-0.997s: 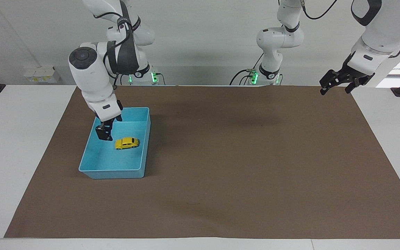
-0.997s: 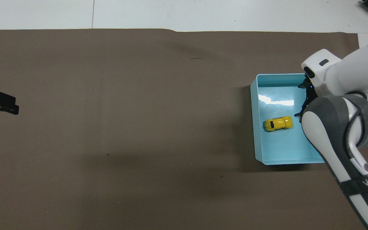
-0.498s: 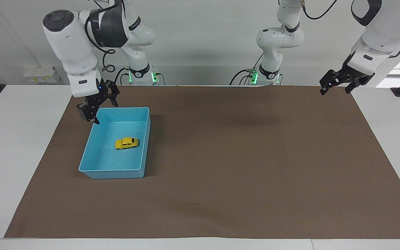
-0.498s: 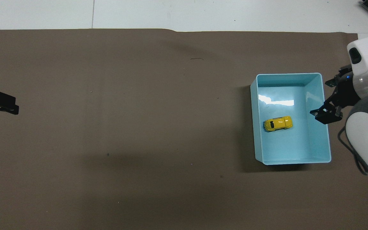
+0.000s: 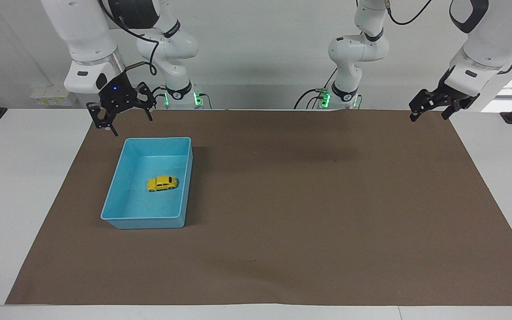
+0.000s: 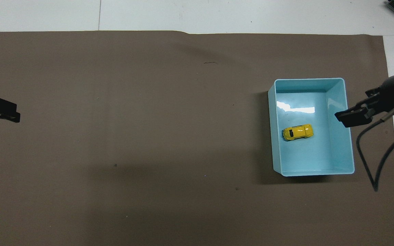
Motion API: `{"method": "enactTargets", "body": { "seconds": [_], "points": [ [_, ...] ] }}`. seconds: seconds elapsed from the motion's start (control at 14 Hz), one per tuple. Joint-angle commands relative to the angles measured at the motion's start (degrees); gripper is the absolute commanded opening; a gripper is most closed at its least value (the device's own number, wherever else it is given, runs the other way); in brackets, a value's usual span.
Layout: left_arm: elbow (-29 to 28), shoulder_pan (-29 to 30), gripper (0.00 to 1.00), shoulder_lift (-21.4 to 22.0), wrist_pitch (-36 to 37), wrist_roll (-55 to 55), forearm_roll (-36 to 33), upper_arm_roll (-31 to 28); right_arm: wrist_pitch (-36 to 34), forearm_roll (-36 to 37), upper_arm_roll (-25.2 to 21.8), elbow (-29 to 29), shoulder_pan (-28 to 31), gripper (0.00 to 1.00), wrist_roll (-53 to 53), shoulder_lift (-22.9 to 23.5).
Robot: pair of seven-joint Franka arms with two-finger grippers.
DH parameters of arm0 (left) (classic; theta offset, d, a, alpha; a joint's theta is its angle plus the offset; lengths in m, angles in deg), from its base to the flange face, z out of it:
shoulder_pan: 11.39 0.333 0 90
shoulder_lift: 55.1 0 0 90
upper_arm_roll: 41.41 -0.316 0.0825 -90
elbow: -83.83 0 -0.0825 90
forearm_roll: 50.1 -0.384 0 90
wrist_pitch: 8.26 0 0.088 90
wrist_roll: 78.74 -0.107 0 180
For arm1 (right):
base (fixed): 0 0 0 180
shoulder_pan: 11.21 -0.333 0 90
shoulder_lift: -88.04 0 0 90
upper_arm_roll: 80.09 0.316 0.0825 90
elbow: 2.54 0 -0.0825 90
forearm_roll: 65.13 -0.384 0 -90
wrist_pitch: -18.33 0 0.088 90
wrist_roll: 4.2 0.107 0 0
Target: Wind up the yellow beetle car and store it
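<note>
Facing view: yellow beetle car (image 5: pixel 162 183) inside blue bin (image 5: pixel 122 218); right gripper (image 5: pixel 123 119) released, empty, at bin's 11 o'clock; left gripper (image 5: pixel 429 110) released, waiting.

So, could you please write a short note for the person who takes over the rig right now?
Right tool: open, empty, raised near the bin corner nearest the robots.
Left tool: open, empty, waiting over the left arm's end of the mat.
Yellow car: lying inside the light-blue bin, on its wheels, free of both tools.
Done: car is stored in the bin.
Left: apparently nothing; whether it was wound cannot be seen.
</note>
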Motion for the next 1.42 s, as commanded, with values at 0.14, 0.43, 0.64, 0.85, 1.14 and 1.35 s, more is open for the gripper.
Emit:
{"method": "enactTargets", "body": {
  "seconds": [0.14,0.43,0.64,0.85,1.14,1.35],
  "points": [
    [0.13,0.88,1.0,0.47,0.97,0.43,-0.74,0.64,-1.08,-1.11,-0.97,0.03,1.35,1.0,14.24,-1.89],
    [0.13,0.88,1.0,0.47,0.97,0.43,-0.82,0.64,-4.15,-0.58,-1.5,0.12,1.44,1.0,18.55,-2.42],
    [0.13,0.88,1.0,0.47,0.97,0.43,-0.74,0.64,-5.21,-0.32,-1.15,0.12,0.74,1.0,18.73,-2.6],
    [0.13,0.88,1.0,0.47,0.97,0.43,-0.74,0.64,-4.59,-0.93,-1.76,0.12,1.43,1.0,18.21,-2.6],
    [0.13,0.88,1.0,0.47,0.97,0.43,-0.74,0.64,-5.2,-0.49,-1.68,0.12,1.18,1.0,18.64,-3.12],
    [0.13,0.88,1.0,0.47,0.97,0.43,-0.74,0.64,-6.96,-0.76,-1.76,0.21,1.44,1.0,18.55,-3.39]
  ]
}}
